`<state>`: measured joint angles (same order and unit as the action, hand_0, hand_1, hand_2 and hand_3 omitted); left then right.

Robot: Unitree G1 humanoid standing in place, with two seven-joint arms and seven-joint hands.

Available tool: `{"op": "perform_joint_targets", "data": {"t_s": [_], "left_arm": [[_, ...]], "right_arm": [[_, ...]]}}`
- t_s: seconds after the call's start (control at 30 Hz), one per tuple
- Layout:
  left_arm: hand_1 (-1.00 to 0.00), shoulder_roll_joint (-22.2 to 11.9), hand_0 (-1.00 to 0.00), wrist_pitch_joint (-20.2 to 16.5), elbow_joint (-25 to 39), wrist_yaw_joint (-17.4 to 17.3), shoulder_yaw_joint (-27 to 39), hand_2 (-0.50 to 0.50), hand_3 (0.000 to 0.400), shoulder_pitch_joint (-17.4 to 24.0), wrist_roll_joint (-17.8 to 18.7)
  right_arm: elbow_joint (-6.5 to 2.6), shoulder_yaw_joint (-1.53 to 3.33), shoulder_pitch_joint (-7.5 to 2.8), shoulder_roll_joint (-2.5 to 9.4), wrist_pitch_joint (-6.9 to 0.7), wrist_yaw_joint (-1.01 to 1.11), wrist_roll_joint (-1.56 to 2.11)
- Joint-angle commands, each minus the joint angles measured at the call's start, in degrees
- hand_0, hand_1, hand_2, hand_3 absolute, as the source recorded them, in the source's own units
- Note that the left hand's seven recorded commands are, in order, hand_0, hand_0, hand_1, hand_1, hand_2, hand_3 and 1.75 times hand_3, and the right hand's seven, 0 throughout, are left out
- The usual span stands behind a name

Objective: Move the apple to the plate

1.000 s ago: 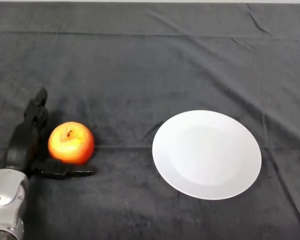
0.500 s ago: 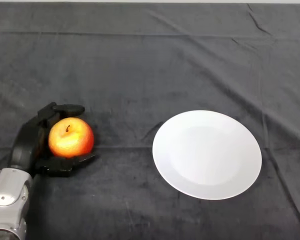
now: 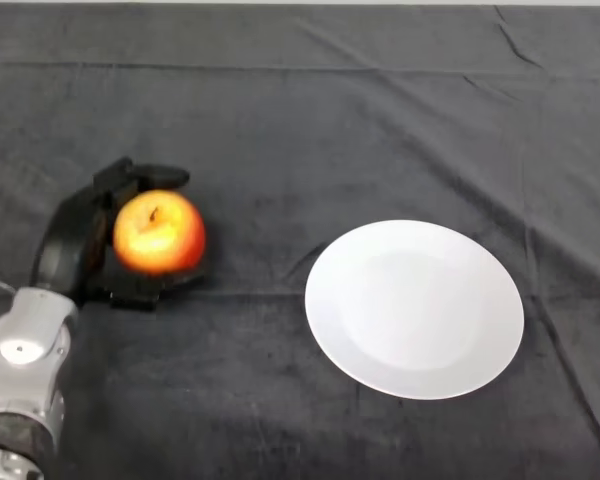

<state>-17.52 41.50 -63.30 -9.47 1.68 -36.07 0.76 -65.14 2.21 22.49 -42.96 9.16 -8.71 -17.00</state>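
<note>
A red and yellow apple [image 3: 159, 232] is at the left of the table, held in my black left hand [image 3: 76, 243]. The fingers curl over its far side and the thumb wraps under its near side. The apple looks lifted a little off the dark cloth. A white round plate [image 3: 414, 307] lies flat on the cloth to the right, with nothing on it, about a hand's width away from the apple.
The dark cloth [image 3: 310, 120] covers the whole table, with a few creases at the back right. My silver-grey forearm [image 3: 22, 362] comes in from the lower left corner.
My fingers closed over the apple, which had rested between the open fingers and thumb. The hand with the apple then rose and moved slightly right and away from me.
</note>
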Motion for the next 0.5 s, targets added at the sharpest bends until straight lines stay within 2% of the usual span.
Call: {"op": "perform_joint_targets", "data": {"t_s": [0.03,0.33,0.5], "left_arm": [[-1.00,1.3,-1.00,2.0,-0.5,1.0,-1.3,0.00,0.400,-3.8,-1.3],[-1.00,5.9,-1.00,6.4,-0.7,4.9,-5.5,0.00,0.400,-6.2,-3.9],[-1.00,8.3,-1.00,8.2,-1.4,5.8,-8.9,0.00,0.400,-7.3,-3.8]], "right_arm": [[-0.81,0.68,-2.56,2.85,-0.66,-0.12,0.22],[-0.93,0.69,-2.50,2.84,-0.60,-0.13,0.20],[-1.01,0.70,-2.46,2.84,-0.56,-0.14,0.19]]}}
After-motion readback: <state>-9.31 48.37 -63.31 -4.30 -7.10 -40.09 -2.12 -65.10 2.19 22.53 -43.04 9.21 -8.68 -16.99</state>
